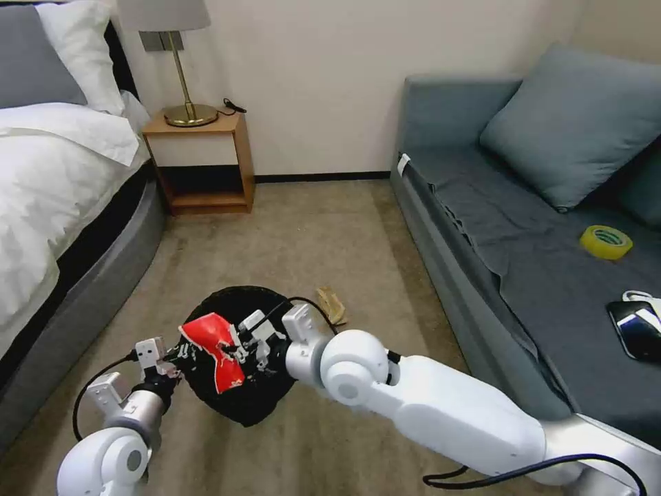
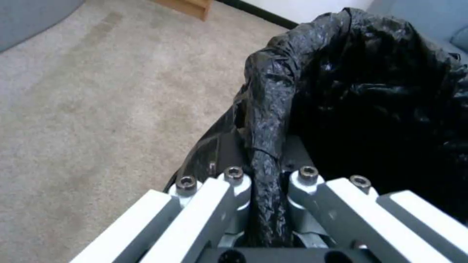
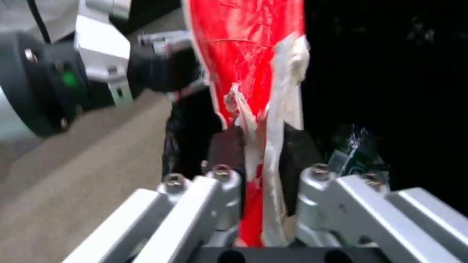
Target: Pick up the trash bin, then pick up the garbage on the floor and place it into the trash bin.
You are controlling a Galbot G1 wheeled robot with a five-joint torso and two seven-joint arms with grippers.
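Note:
The trash bin (image 1: 248, 393), lined with a crinkled black bag, is low in front of me over the carpet. My left gripper (image 1: 169, 359) is shut on its rim, and the bag's folded edge (image 2: 265, 146) runs between the fingers of that gripper (image 2: 267, 179). My right gripper (image 1: 242, 346) is shut on the red-white wrapper (image 1: 215, 348), a piece of the garbage, and holds it over the bin's mouth near the left rim. In the right wrist view the wrapper (image 3: 253, 73) stands up from the gripper (image 3: 265, 175) against the bin's dark inside. Crumpled tan paper (image 1: 332, 303) lies on the carpet just right of the bin.
A bed (image 1: 62, 207) runs along the left and a grey sofa (image 1: 523, 275) along the right. On the sofa lie a yellow tape roll (image 1: 606, 242) and a black phone (image 1: 637, 329). A wooden nightstand (image 1: 200, 162) with a lamp stands at the far wall. Open carpet lies between them.

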